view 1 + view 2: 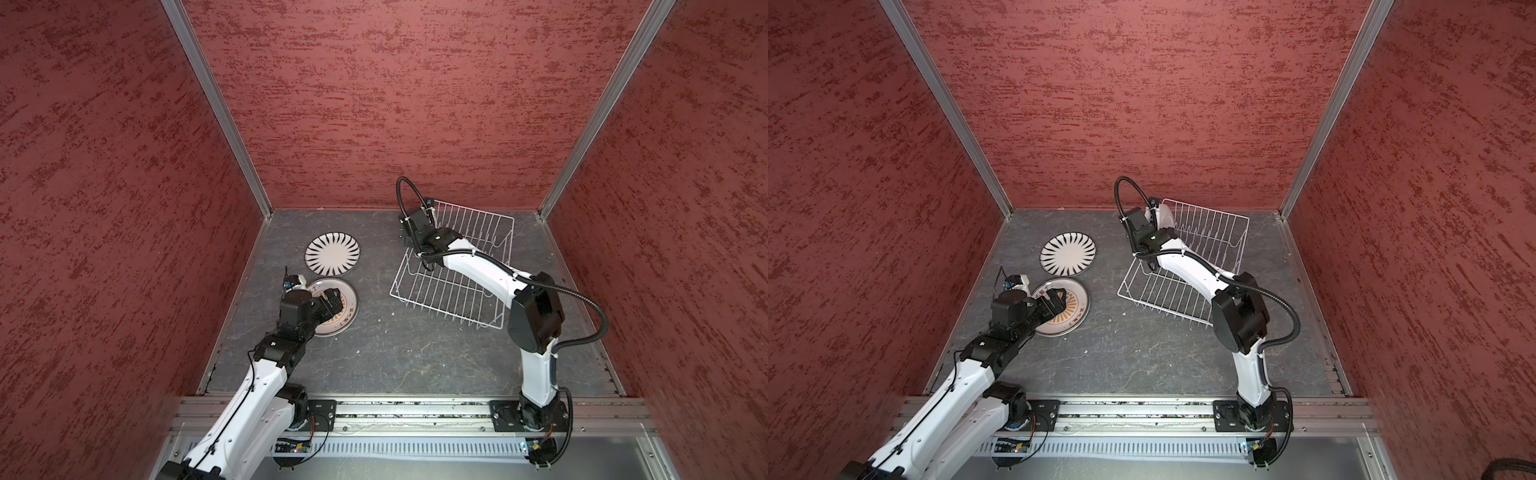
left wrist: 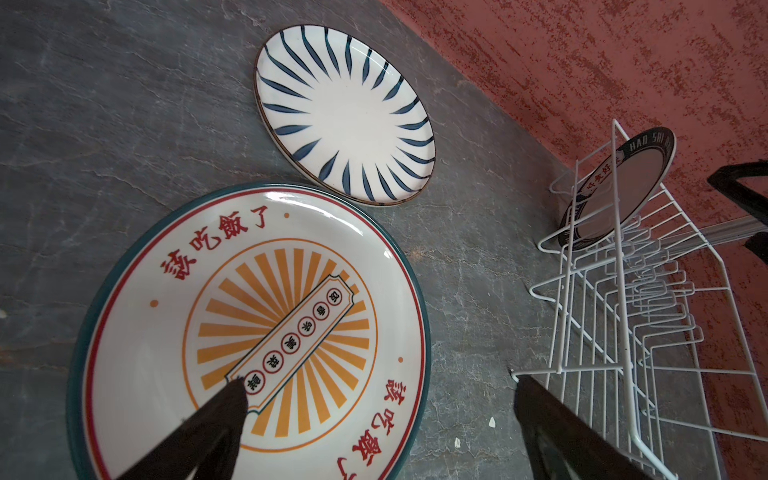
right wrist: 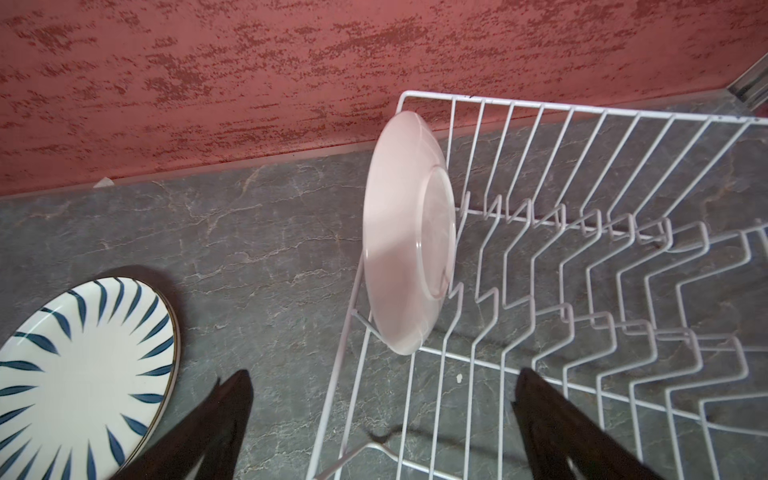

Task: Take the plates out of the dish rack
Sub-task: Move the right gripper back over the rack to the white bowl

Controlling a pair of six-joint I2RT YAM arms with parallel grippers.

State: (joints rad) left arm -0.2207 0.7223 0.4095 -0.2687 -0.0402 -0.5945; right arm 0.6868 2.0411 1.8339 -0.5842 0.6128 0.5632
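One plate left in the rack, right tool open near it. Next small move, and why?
Probably ease the right tool forward until its open jaws straddle the last plate, standing on edge at the end of the dish rack; it grips nothing yet.

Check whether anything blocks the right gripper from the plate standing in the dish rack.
Nothing visible does. The right gripper hangs open just short of the plate, which stands on edge in the end slot of the dish rack. Only bare rack wires lie beneath the gap.
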